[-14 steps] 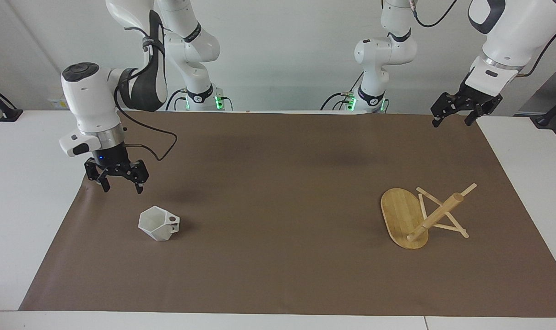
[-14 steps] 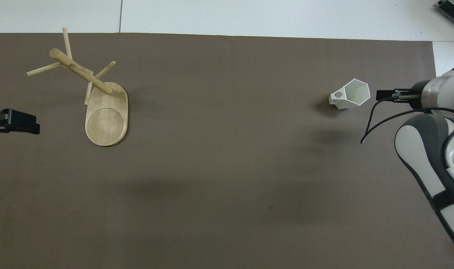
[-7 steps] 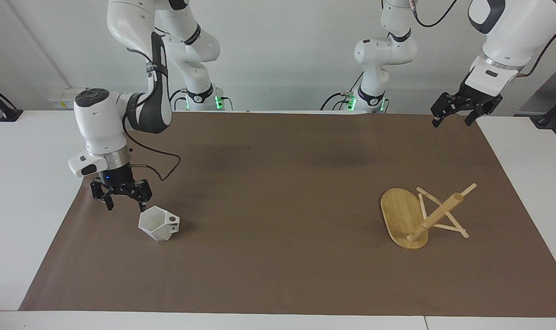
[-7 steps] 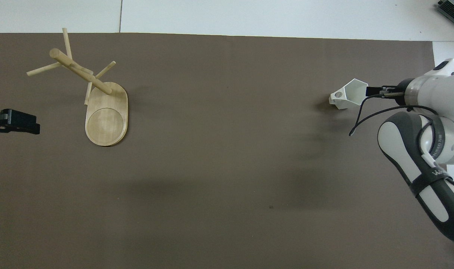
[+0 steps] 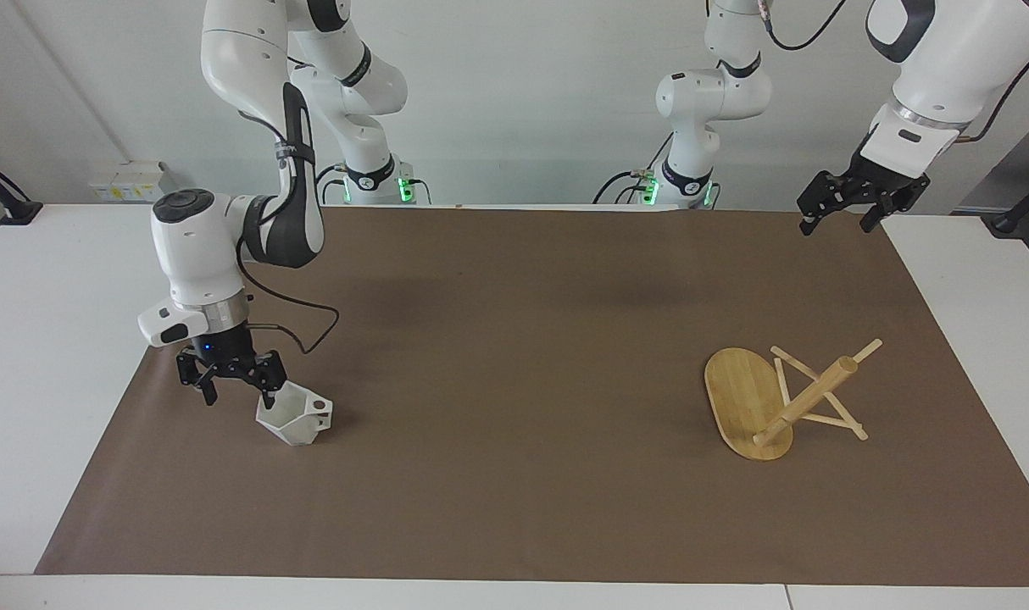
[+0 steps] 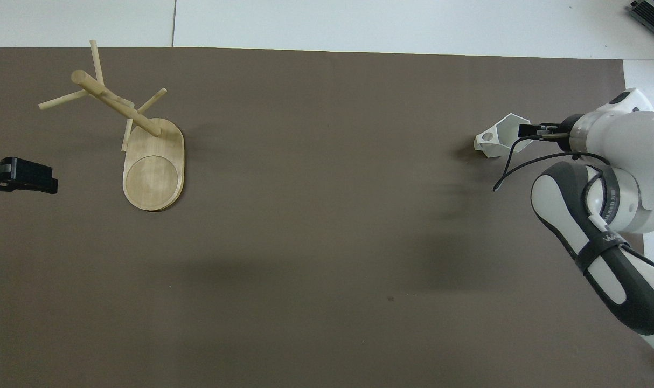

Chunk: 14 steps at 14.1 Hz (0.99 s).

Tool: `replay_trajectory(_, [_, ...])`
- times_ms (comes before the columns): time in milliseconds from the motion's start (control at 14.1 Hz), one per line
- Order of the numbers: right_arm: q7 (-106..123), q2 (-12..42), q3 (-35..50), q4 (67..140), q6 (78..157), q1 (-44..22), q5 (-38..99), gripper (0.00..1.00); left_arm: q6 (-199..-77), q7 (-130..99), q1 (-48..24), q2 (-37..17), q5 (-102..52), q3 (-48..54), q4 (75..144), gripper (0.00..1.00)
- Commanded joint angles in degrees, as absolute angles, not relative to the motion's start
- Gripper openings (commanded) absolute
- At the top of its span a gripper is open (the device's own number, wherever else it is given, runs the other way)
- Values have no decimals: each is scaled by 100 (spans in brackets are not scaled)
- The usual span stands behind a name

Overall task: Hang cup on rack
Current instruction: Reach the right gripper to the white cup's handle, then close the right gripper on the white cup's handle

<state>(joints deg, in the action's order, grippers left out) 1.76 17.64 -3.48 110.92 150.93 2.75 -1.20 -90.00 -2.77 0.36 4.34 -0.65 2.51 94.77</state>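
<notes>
**Q:** Cup first: where is it?

**A:** A small white faceted mug with a hexagonal rim and a blocky handle pierced by a round hole, the cup [image 5: 292, 417] sits on the brown paper sheet [image 5: 514, 339] covering the tabletop [image 5: 48, 339], toward the right arm's end. It is upright, its mouth turned up.

**Q:** And the right end effector?

**A:** The right end effector [image 5: 237, 385] is low at the cup's rim, fingers spread open; one fingertip [image 5: 270, 394] is at the rim's edge. Whether it touches, I cannot tell. Nothing is gripped.

**Q:** The rack?

**A:** A light bamboo mug tree with an oval base, thick post and thin crossing pegs, the rack [image 5: 748, 402] stands upright toward the left arm's end, well apart from the cup.

**Q:** The left arm?

**A:** It waits. The left end effector [image 5: 843, 218] hangs open and empty over the sheet's corner near the robots.
</notes>
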Motion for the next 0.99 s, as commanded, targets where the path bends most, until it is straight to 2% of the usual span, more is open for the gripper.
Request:
replay_trajectory(0, [-52,1959,-299,11065,15371,281,-105,100,-8930,-343,9,536,62,237,9545,100])
replay_trajectory(781, [-185,2039,-202,11013,15346,281,-105,100,-9017,-308,-62,527,62,246,9545,100])
replay_trajectory(923, [-185,2039,-193,11013,15319,272,-105,91,-8991,-360,-70,536,62,255,9545,100])
